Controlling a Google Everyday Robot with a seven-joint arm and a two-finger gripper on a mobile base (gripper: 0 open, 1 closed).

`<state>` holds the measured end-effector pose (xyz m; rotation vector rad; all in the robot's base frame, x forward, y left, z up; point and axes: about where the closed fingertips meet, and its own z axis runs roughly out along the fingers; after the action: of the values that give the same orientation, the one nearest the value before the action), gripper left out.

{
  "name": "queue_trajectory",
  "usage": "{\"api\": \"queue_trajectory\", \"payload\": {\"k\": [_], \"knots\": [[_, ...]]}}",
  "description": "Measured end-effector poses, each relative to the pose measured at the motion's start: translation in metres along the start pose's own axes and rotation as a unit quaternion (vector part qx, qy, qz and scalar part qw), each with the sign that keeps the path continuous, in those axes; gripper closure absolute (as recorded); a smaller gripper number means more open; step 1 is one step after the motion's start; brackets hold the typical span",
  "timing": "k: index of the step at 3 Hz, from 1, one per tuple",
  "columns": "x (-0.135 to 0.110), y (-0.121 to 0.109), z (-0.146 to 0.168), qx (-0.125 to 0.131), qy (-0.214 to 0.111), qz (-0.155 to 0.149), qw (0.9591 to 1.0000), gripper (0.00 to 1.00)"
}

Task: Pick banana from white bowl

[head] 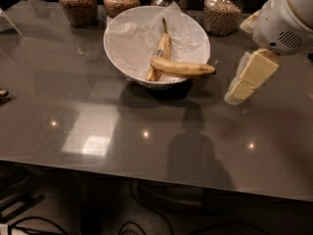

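Observation:
The white bowl (122,43) stands at the back middle of the grey table, lined with crumpled white paper. The banana (183,68), yellow with brown speckles, lies across the bowl's right front, its right end over the rim. A second banana with a small blue sticker (161,50) lies under it, stem pointing to the back. My gripper (235,97), with cream-coloured fingers pointing down and left, hangs above the table just right of the bowl, apart from the banana's right tip.
Several glass jars of grain (78,4) stand in a row behind the bowl at the table's far edge. A small dark object (3,93) lies at the left edge. The table's front edge (146,165) runs across the lower picture, with cables on the floor below.

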<state>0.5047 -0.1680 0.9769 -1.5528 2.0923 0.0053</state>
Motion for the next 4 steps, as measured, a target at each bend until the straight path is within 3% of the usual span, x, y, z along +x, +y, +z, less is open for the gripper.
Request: {"api": "queue_trajectory", "payload": {"k": [1,2,3,4], "knots": [[-0.044,-0.025,0.017,0.018,-0.050,0.000,0.9986,0.00],[-0.096,-0.043,0.039,0.015,-0.101,-0.010,0.9947,0.00],[-0.096,-0.042,0.040,0.015,-0.101,-0.011,0.9947,0.00],[-0.115,-0.039,0.052,0.015,-0.112,-0.017,0.9934,0.00]]}}
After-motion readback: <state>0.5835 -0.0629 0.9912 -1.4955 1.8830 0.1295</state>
